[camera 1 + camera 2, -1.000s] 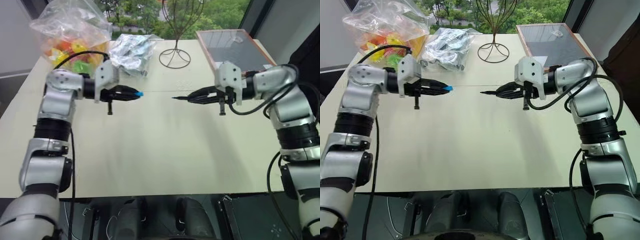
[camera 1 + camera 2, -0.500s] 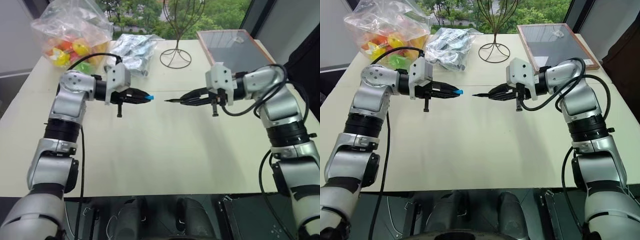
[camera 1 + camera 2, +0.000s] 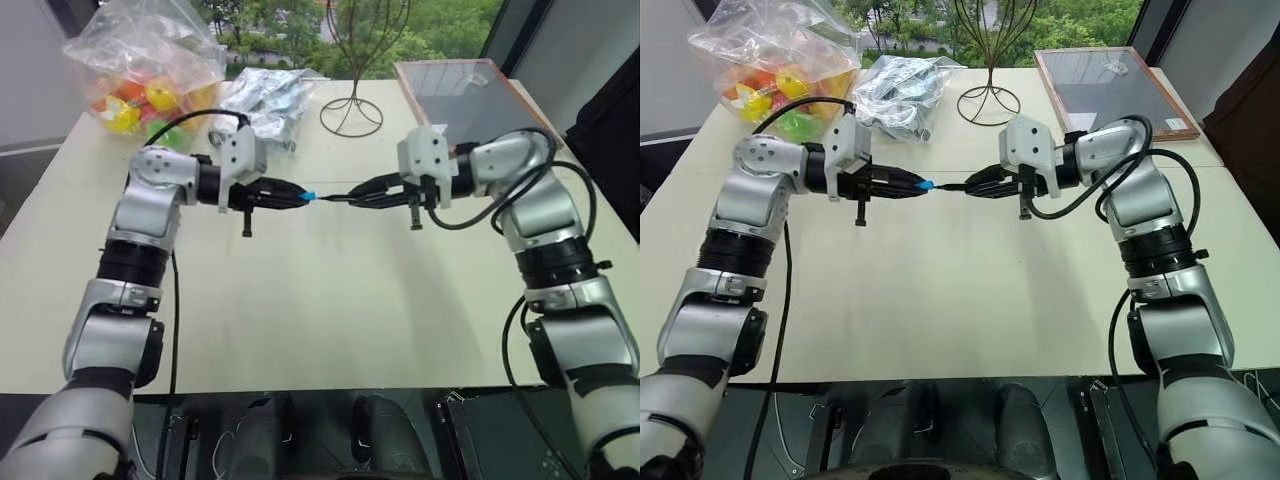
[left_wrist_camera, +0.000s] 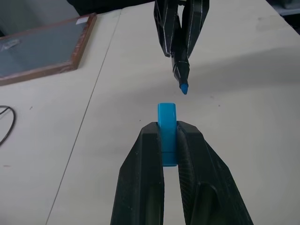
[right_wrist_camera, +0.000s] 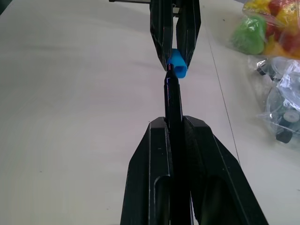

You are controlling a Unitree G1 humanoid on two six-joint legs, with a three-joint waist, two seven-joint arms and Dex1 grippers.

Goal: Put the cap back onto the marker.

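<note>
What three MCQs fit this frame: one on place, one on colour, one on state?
1. Where is the thin wire stand?
A. at the table's far edge, between the silvery crumpled bag and the wood-framed dark panel
B. at the near edge
C. inside the clear bag of colourful toys

2. What colour is the tiny plastic cylinder cap?
A. red
B. light blue
C. yellow

3. How does the cap stand to the thin black marker?
A. pushed fully on
B. lying on the table
C. just off its tip, not yet on

Key: 1 A, head views show it between them. 2 B, left wrist view. 3 C, left gripper and right gripper hold them tip to opening with a gap.
</note>
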